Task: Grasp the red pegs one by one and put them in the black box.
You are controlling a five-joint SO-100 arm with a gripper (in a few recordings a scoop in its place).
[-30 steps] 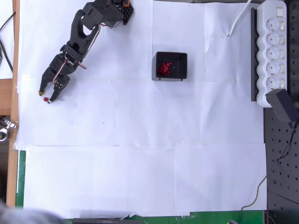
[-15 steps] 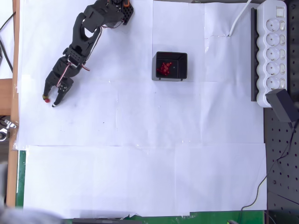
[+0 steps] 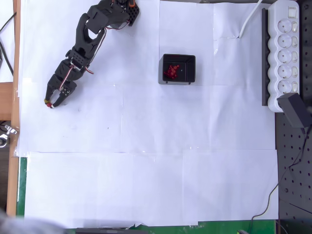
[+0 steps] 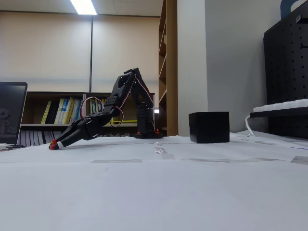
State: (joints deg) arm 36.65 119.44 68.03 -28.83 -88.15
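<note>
A single red peg (image 3: 47,102) lies at the far left of the white paper, pinched at the tips of my black gripper (image 3: 50,103). The fixed view shows the same gripper (image 4: 54,145) low on the paper with the red peg (image 4: 51,146) at its tip, fingers shut on it. The black box (image 3: 187,62) stands right of centre at the back, well away from the gripper. Several red pegs (image 3: 171,71) are piled in its left half. In the fixed view the box (image 4: 209,127) stands to the right of the arm base, its inside hidden.
A white power strip (image 3: 285,51) with a black adapter (image 3: 295,109) runs along the right edge, beside a black pegboard (image 3: 295,170). The paper's left edge and the wooden table rim (image 3: 14,122) lie just left of the gripper.
The fingers stood apart around the red peg one second ago. They have since closed on it, and the gripper has shifted slightly.
</note>
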